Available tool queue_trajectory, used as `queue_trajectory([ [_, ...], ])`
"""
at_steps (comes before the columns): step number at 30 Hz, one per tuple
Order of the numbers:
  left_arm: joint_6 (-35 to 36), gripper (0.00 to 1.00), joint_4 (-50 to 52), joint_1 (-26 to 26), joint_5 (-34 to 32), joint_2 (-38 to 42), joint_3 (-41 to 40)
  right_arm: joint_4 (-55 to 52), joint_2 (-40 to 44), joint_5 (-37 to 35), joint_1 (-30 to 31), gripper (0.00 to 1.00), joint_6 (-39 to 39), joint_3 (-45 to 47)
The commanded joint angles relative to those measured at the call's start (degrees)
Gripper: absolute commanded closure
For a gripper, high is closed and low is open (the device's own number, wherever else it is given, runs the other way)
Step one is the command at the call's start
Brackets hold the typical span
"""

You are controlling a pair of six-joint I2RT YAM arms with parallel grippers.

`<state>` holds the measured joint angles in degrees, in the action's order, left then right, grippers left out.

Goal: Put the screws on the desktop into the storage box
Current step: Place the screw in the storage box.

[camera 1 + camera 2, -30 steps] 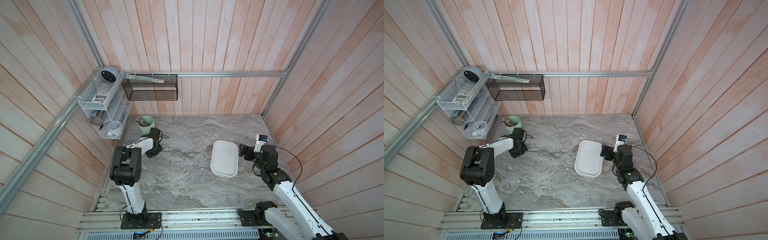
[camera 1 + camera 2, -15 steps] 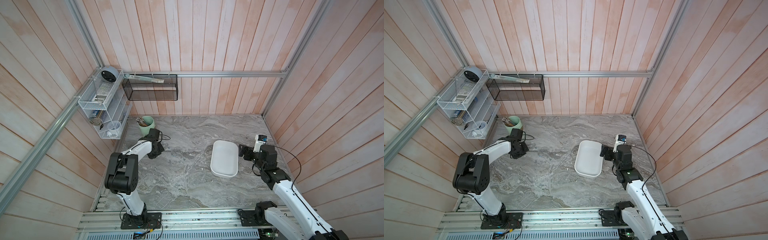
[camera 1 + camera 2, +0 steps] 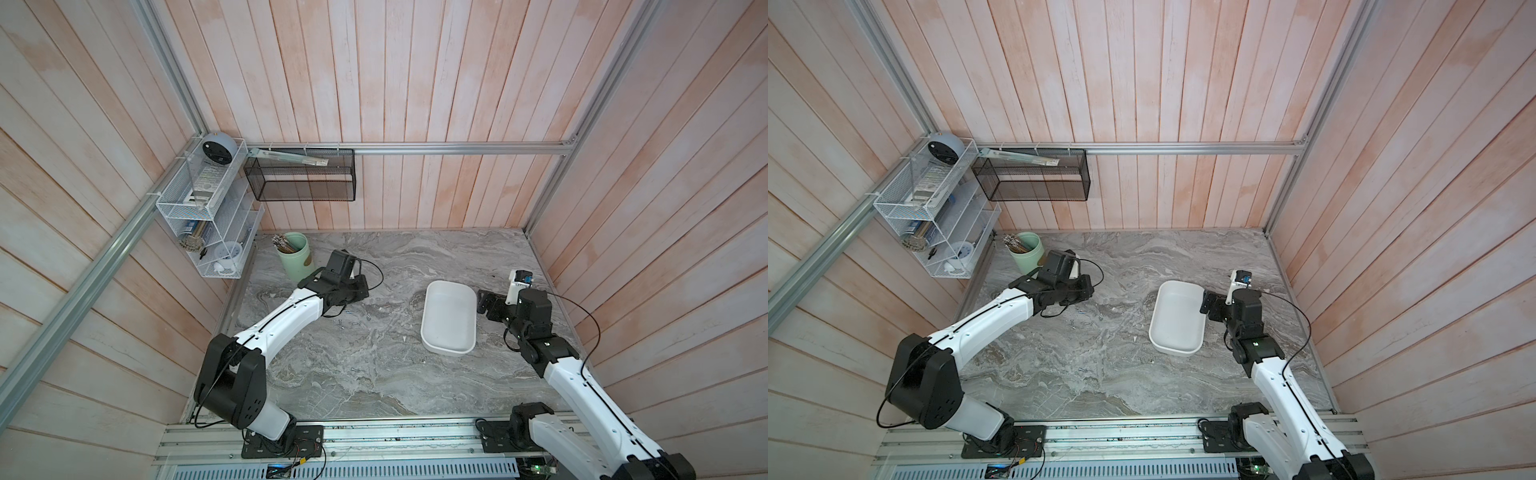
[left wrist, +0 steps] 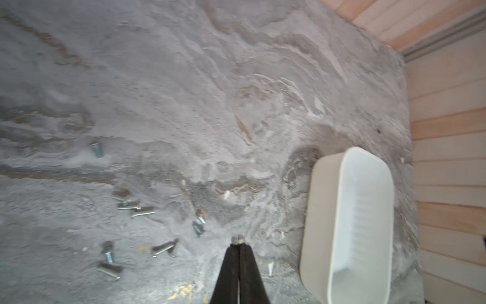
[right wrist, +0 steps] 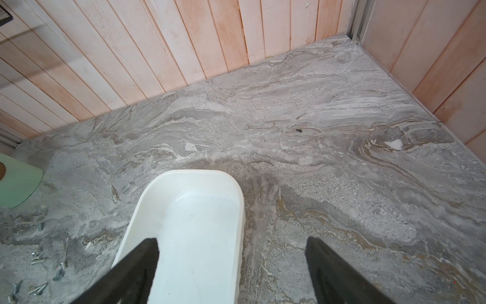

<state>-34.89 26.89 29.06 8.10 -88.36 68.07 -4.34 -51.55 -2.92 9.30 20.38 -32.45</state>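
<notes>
Several tiny silvery screws [image 4: 142, 210] lie scattered on the grey marbled desktop [image 3: 374, 374], left of the white storage box [image 3: 449, 320]; both top views show them as specks [image 3: 1077, 312]. My left gripper [image 4: 238, 244] hangs over the screws, shut on one screw whose round head [image 4: 238, 239] shows at the fingertips. In the top views it is the black end of the left arm [image 3: 362, 294], well left of the box. My right gripper [image 5: 232, 240] is open, straddling the box's right rim [image 5: 240, 210], one finger over the box's bare floor [image 5: 194, 223], nothing held.
A pale green cup [image 3: 295, 257] of thin sticks stands at the back left, close behind the left wrist. A black mesh basket [image 3: 301, 180] and a white wire shelf [image 3: 208, 216] hang on the walls. Wooden walls close in three sides.
My left arm has stretched out and carried its gripper rightward, away from the green cup and over the screws. The right arm and the box have not moved.
</notes>
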Motion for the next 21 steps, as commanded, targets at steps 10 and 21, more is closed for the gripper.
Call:
queue_trajectory([
  [10, -0.73, 1.0, -4.62, 20.51, 2.36, -18.04, 17.5, 1.0, -1.98, 2.92, -6.23, 0.06, 5.01, 0.89],
  [21, 2.01, 1.0, 8.64, 25.14, -3.32, -34.86, 33.56, 1.35, -2.33, 3.98, -6.84, 0.06, 5.28, 1.33],
])
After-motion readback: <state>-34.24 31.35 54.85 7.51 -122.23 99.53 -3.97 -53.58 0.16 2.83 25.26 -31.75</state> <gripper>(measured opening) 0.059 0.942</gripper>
